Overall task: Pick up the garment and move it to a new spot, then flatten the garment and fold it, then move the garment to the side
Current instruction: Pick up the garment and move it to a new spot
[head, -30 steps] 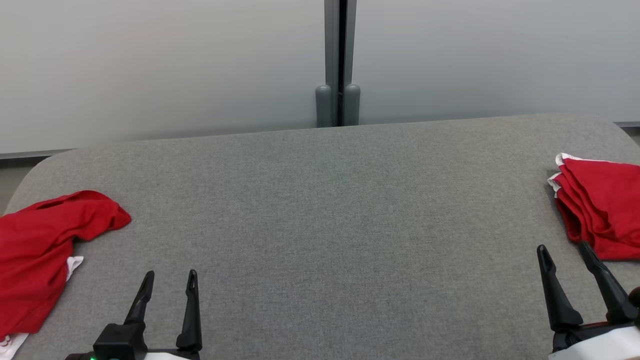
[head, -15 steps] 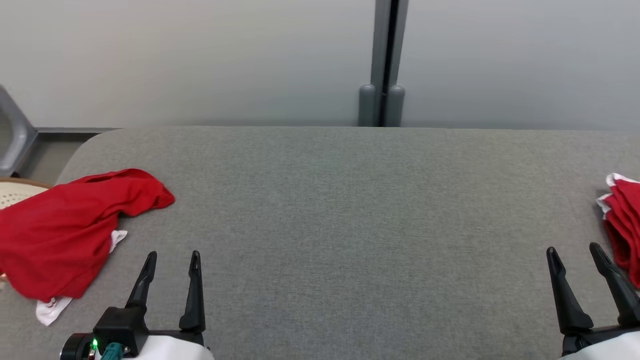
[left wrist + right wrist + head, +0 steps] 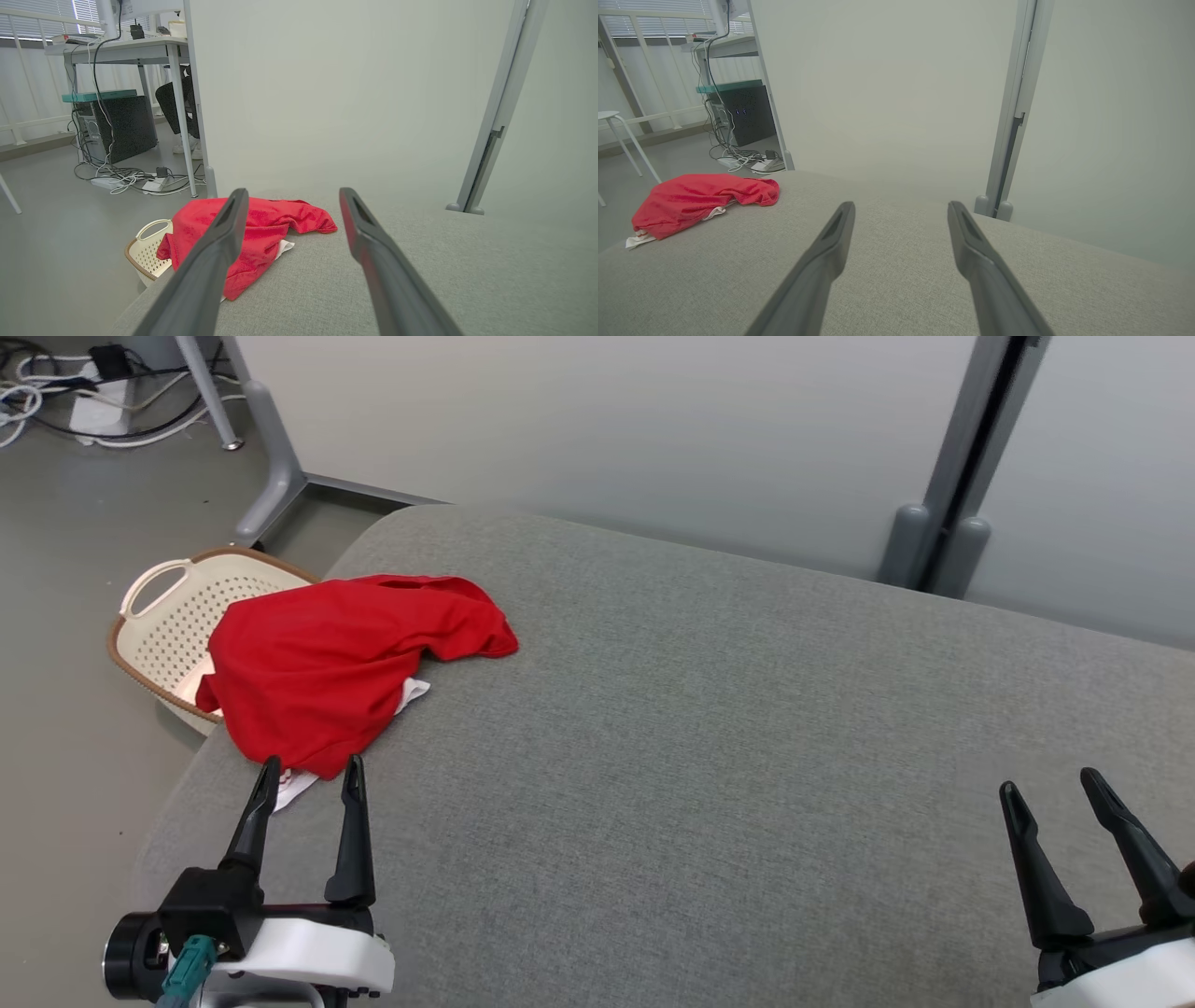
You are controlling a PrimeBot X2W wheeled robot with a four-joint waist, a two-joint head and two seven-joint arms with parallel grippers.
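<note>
— Where is our garment [image 3: 327,658]?
— Crumpled on the table's [image 3: 709,756] left corner, spilling over the edge by the basket [image 3: 163,616].
— And our grippers?
— Our left gripper [image 3: 312,765] is near it, jaws wide, empty. Our right gripper [image 3: 1049,784] is well apart from it, spread wide too, holding nothing.

Even soft light, sharp; wrist edges warped.

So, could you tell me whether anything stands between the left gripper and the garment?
Nothing visible does. The open left gripper points at the red garment, and the left wrist view shows bare grey table between them. The basket sits beyond the garment, off the table's edge.
</note>
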